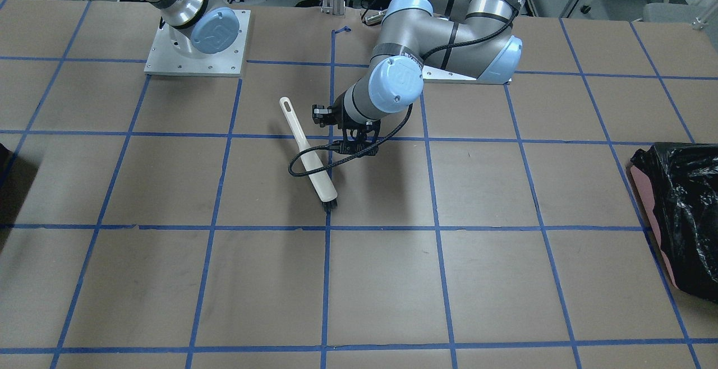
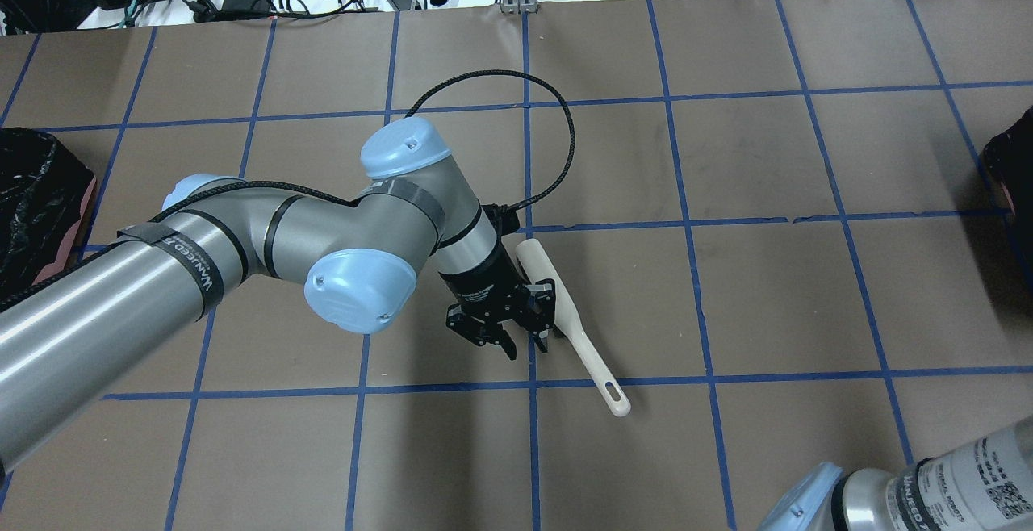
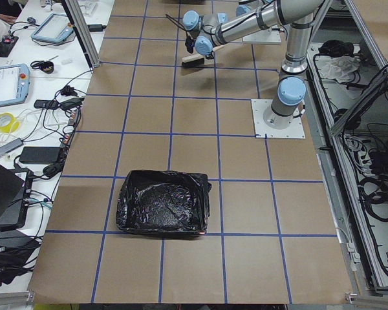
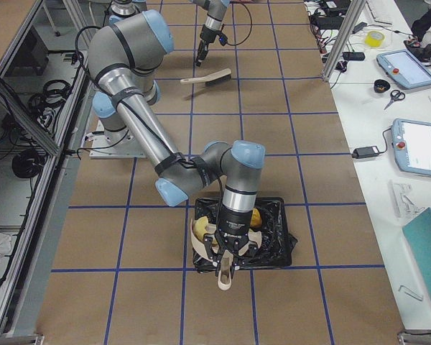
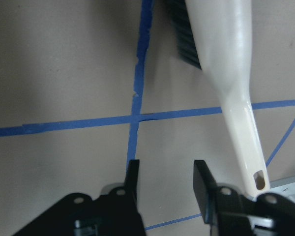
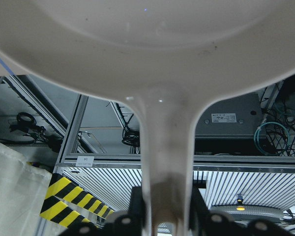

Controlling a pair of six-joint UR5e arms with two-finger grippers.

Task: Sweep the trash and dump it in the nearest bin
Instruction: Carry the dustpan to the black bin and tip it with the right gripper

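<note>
Dustpan [image 6: 152, 49], edges cut off, is clamped by its handle in the right gripper [image 6: 167, 211] at the bin [image 4: 281, 244] rim; one yellowish trash piece [image 4: 255, 215] shows inside. Well away, left gripper [image 5: 164, 182] gapes beside brush [image 5: 236, 73].

Not much legible for you here. Black strap [image 2: 187, 261] on left arm [image 2: 97, 313]: "WANJEED". Label [image 2: 956, 474] on right arm [image 2: 855, 499]: reads like "UNIVERSAL ROBOTS", QR code beside it, fine print unreadable. White print on left gripper [image 2: 526, 348] body: too small to read. Yellow-black hazard stripes [image 6: 73, 204] below frame rail [image 6: 137, 160]; sticker [image 6: 86, 160] on rail illegible.
</note>
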